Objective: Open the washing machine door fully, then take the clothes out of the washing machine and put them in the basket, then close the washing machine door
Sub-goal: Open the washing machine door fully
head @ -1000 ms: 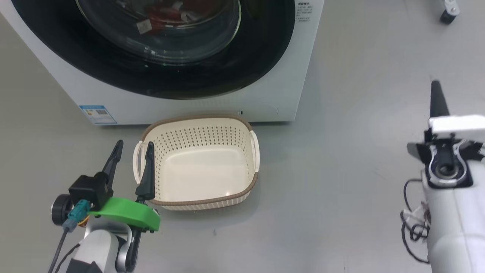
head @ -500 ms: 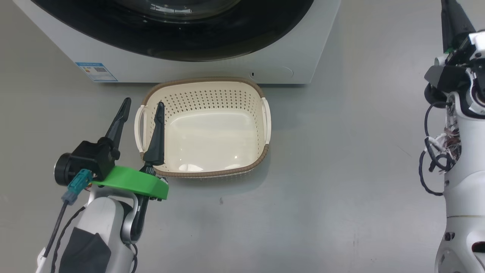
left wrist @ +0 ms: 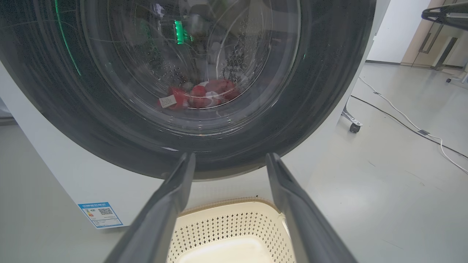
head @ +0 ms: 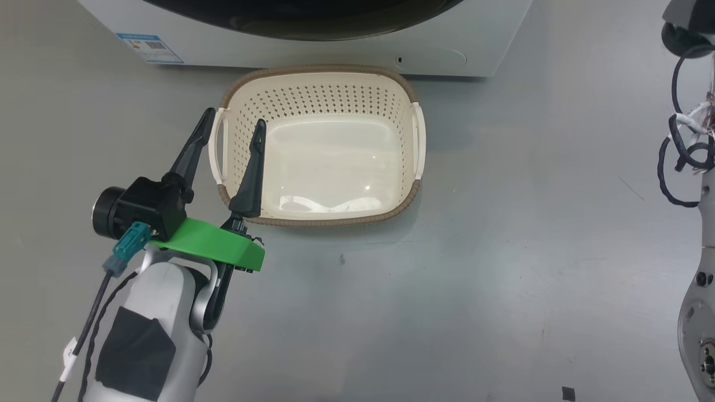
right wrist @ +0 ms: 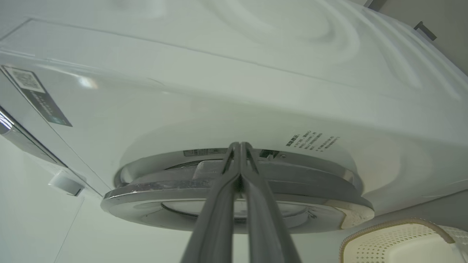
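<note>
My right gripper [right wrist: 239, 146], clenched and empty, points at the edge of the washing machine door [right wrist: 153, 193]; my left gripper [head: 234, 117], spread wide, sits below it.

blue sticker [left wrist: 99, 214] on washing machine [left wrist: 120, 190], print illegible

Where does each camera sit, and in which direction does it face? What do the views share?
Head view: high on the robot, facing down at the floor, the basket and the washing machine base; shows the open left gripper and the pale right arm.
Left wrist view: low behind the left gripper, facing the washing machine door, clothes behind its glass; shows its own spread fingers.
Right wrist view: beside the washing machine, facing the door's edge; shows the shut right gripper.
Shared: all three show the basket.
</note>
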Controlling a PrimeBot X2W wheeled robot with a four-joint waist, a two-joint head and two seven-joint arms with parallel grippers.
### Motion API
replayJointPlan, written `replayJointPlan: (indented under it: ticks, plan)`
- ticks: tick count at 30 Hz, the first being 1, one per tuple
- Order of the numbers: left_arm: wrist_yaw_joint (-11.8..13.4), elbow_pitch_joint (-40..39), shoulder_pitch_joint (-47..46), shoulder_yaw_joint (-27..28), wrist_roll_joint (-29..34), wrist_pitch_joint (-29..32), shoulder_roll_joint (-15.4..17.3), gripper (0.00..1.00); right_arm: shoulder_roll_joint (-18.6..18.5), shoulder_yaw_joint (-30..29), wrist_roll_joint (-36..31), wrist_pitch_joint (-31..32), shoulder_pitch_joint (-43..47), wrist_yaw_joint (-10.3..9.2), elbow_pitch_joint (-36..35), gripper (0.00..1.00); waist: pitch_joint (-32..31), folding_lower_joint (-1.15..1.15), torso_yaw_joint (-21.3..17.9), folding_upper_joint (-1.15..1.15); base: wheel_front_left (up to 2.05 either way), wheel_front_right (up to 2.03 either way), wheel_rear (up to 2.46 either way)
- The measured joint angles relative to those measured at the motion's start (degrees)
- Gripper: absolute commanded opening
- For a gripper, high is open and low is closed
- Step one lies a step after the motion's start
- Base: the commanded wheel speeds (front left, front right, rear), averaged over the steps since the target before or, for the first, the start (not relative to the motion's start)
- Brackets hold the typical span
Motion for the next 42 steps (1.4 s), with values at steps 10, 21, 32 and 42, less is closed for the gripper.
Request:
replayJointPlan:
  ticks: [10, 21, 32, 42]
  plan:
    - [-0.57, 0.19, -2.32, -1.72, 0.09, 0.0, -0.55, 1.0, -0.56, 2.94, -0.85, 4.42, -5.38, -0.51, 1.92, 0.0, 2.85, 0.0, 3.1, 0.0, 0.0, 0.0, 0.0]
    - [-1.12, 0.38, -4.17, -3.63, 0.09, 0.0, -1.19, 1.0, -0.67, 4.15, -1.41, 6.25, -10.62, -1.89, 5.35, 0.0, 4.83, 0.0, 6.14, 0.0, 0.0, 0.0, 0.0]
    - [-1.27, 0.81, -4.35, -4.0, -0.02, 0.0, -1.3, 1.0, -0.98, 3.7, -0.64, 7.82, -13.83, -2.46, 9.01, 0.0, 5.52, -0.01, 7.28, 0.0, 0.0, 0.0, 0.0]
    - [-1.27, 0.79, -4.49, -4.48, -1.1, 0.0, -1.32, 1.0, -1.78, 3.66, 0.98, 10.71, -14.9, -2.37, 11.02, 0.0, 5.65, -0.01, 7.5, 0.0, 0.0, 0.0, 0.0]
